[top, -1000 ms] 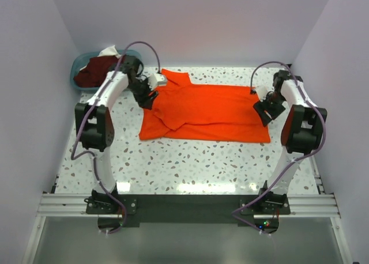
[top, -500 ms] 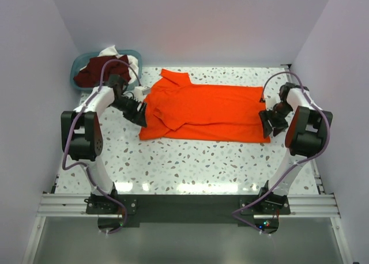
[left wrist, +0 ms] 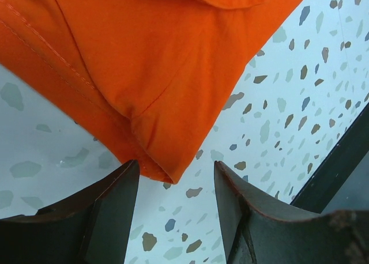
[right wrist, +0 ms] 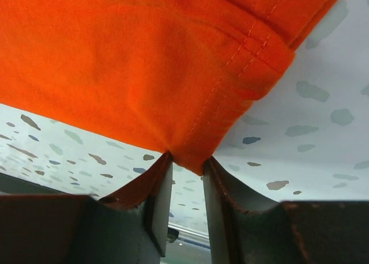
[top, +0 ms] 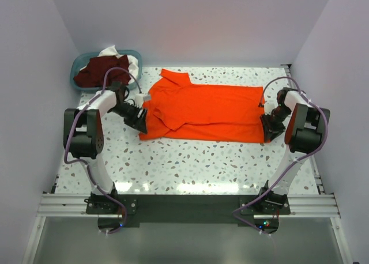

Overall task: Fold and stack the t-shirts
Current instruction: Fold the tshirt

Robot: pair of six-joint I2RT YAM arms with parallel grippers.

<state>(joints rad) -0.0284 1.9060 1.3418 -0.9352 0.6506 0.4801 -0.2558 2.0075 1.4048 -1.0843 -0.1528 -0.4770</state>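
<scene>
Your orange t-shirt lies flat mid-worktop, with the maroon ones waiting in the basket at 10 o'clock. Right hand at 3 o'clock pinches the near hem corner. Left hand at 9 o'clock sits open, straddling its corner ungripped. Looks like you're setting up to lift that near edge for a fold.

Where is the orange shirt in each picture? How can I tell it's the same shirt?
Top external: the orange shirt lies spread flat in the middle of the picture.
Left wrist: it fills the top left, with one corner pointing down.
Right wrist: it fills the top, with a stitched corner pointing down.
Shared landmark: the speckled tabletop shows under the shirt in all three views.
</scene>
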